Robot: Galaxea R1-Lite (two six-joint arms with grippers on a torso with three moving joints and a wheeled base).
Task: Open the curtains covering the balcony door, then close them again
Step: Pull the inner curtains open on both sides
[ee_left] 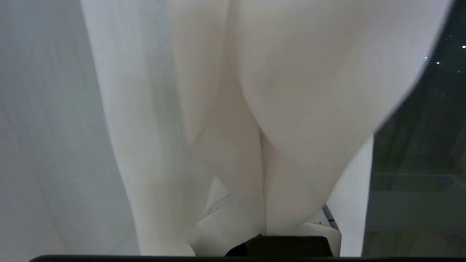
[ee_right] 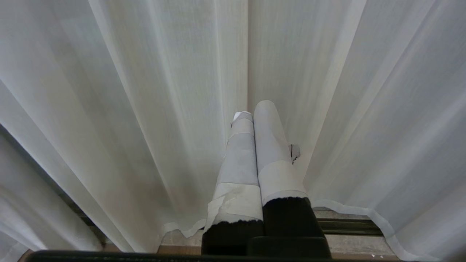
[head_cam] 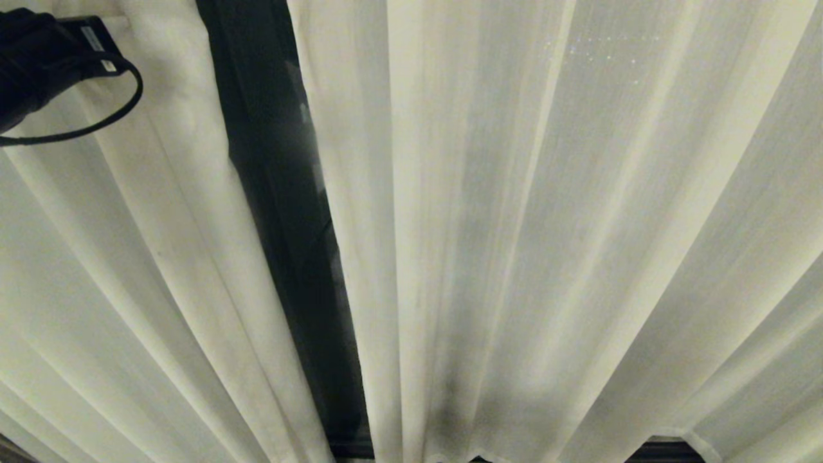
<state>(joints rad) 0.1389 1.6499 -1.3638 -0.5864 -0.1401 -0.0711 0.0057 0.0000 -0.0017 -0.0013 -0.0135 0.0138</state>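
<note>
The curtains are pale cream sheer panels hanging in long pleats. A narrow gap between two panels shows the dark glass of the balcony door. My left arm is high at the far left, against the left panel. In the left wrist view my left gripper is shut on a bunched fold of curtain, which covers most of its white-taped fingers. My right gripper is shut with nothing in it, pointing at the curtain just above the hem.
Dark glass shows beside the held fold in the left wrist view. Under the curtain hem lies the door's floor track. A black cable loops from my left wrist.
</note>
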